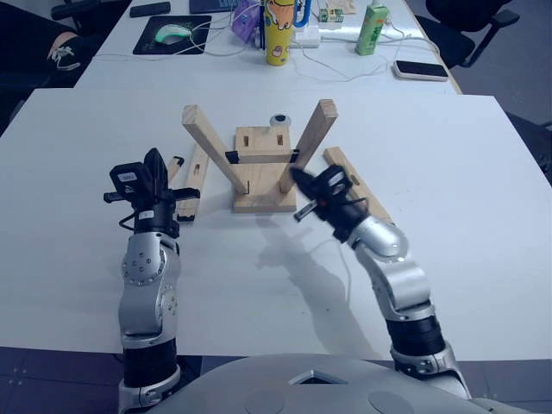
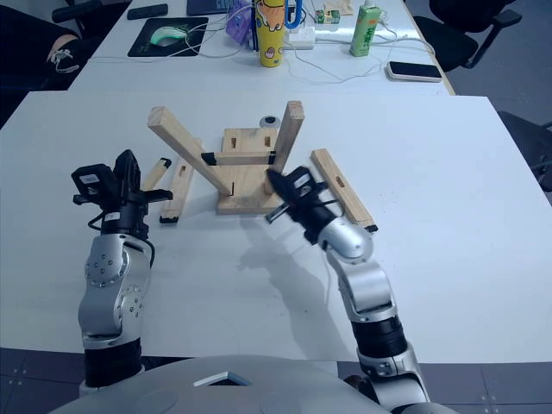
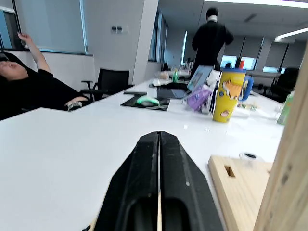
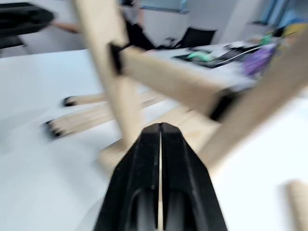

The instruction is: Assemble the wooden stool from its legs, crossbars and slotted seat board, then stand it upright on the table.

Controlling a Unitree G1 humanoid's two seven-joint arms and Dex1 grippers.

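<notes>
Right gripper (image 1: 298, 178): fingers pressed together, nothing between them. It is held well above the table (image 1: 448, 172), at the near right edge of the seat board (image 1: 261, 200), with its tip just beside the right-hand leg (image 1: 312, 138), partway up it. Contact with that leg cannot be confirmed.

Left gripper (image 1: 155, 155): fingers likewise together and empty, pointing away from the robot, to the left of the assembly.

The seat board lies flat near the table's centre. Two legs stand in it and lean outward in a V: the left-hand leg (image 1: 216, 147) tilts left, the right-hand leg tilts right. One crossbar (image 1: 263, 157) spans between them, about level, with dark fittings at each end.

Loose parts: one leg (image 1: 338, 162) lies flat to the right of the board, partly hidden behind the right gripper. A second leg (image 1: 197, 172) lies flat to the left, between the board and the left gripper. A short crossbar (image 1: 176, 162) lies just beside it, partly behind the left gripper.

On the adjoining desk beyond stand a yellow cup (image 1: 278, 39) and a green carton (image 1: 372, 28), with a phone (image 1: 420, 69) lying near them.
</notes>
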